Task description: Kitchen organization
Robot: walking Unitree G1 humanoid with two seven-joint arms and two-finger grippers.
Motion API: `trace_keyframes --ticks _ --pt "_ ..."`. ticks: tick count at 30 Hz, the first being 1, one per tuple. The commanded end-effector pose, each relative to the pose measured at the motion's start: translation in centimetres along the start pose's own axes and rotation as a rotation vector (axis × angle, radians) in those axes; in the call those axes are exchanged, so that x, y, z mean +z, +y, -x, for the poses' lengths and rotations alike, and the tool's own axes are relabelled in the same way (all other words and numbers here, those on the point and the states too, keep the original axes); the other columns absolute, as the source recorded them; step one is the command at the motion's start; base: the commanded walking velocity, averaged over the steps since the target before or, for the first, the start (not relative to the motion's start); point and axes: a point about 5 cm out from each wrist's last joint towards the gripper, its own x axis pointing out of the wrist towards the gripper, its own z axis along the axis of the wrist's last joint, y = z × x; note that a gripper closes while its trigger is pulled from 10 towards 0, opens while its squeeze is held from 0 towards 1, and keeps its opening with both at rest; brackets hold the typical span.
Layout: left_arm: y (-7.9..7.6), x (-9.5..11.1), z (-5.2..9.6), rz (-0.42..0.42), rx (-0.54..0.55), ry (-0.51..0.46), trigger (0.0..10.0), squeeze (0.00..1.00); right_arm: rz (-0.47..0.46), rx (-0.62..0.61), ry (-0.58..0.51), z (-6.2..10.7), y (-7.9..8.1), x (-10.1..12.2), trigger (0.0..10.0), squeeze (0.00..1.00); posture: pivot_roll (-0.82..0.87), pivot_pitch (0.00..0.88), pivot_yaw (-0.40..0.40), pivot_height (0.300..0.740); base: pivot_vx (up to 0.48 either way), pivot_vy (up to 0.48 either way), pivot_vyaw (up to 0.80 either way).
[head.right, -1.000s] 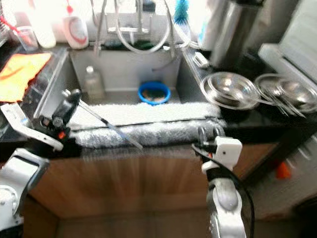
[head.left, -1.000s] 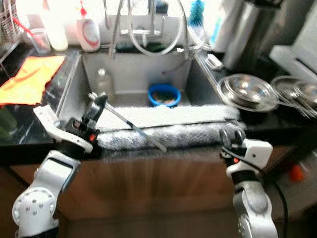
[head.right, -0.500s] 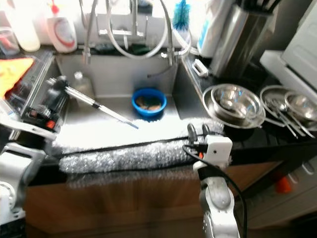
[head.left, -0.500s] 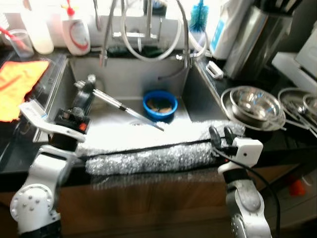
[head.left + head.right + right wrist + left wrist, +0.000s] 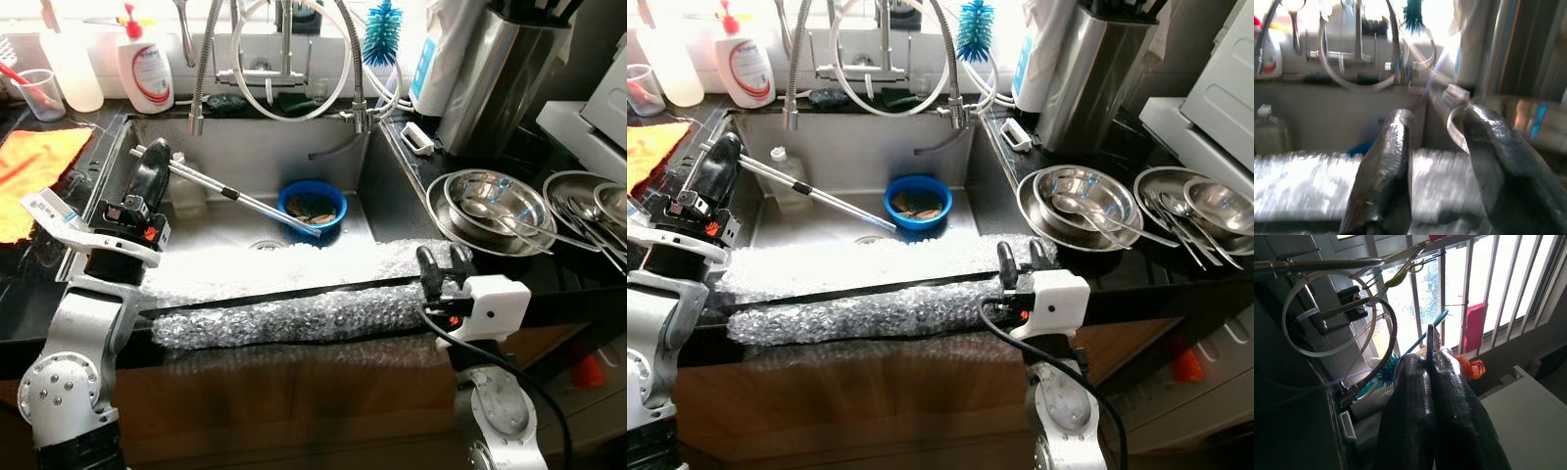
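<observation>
My left gripper [image 5: 154, 159] is shut on the handle end of a long metal utensil [image 5: 245, 201]. It hangs over the left part of the sink [image 5: 255, 147]. The utensil slants across the basin, and its tip reaches the rim of a blue bowl [image 5: 315, 196] holding scraps. In the left wrist view a thin metal edge [image 5: 1430, 345] is pinched between the fingers [image 5: 1410, 396]. My right gripper [image 5: 439, 260] stands open over the right end of the bubble wrap [image 5: 294, 294] on the sink's front edge, with nothing between its fingers [image 5: 1386, 161].
A small clear bottle [image 5: 186, 191] stands in the sink's left corner. Steel bowls with spoons [image 5: 490, 201] sit on the right counter by a steel canister [image 5: 495, 73]. An orange cloth [image 5: 29, 162], soap bottle [image 5: 145, 69] and faucet hoses [image 5: 284, 59] lie left and behind.
The view has shifted and sharpened as I came closer. My left gripper carried the utensil from the front edge farther over the sink, its tip now at the blue bowl. The right gripper stays open.
</observation>
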Motion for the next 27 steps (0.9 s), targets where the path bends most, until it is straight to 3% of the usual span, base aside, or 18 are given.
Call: trace_keyframes --ticks 1,5,12,24,27 --pt "-0.3 0.4 -0.5 -0.004 -0.017 -0.016 10.0 0.0 0.0 -0.034 -0.016 -0.4 -0.5 0.8 10.0 0.0 0.0 0.024 -0.052 0.74 0.0 0.0 0.0" --pt "-0.2 -0.1 -0.6 -0.003 -0.023 0.004 10.0 0.0 -0.089 -0.072 0.119 0.1 -1.2 -2.2 10.0 0.0 0.01 0.021 -0.056 0.74 0.0 0.0 0.0" --pt "-0.2 -0.2 -0.6 -0.006 -0.024 0.012 10.0 0.0 -0.162 -0.092 0.27 1.6 -1.1 -4.4 10.0 0.0 0.01 0.023 -0.058 0.74 0.0 0.0 0.0" --pt "-0.3 -0.5 -0.5 -0.013 -0.028 0.033 10.0 0.0 -0.182 -0.088 0.299 3.2 -1.2 -3.8 10.0 0.0 0.0 0.029 -0.059 0.74 0.0 0.0 0.0" --pt "-0.5 -0.3 -0.8 -0.013 -0.036 0.022 10.0 0.0 -0.165 -0.085 0.261 3.2 -1.3 -3.1 10.0 0.0 0.0 0.03 -0.059 0.74 0.0 0.0 0.0"
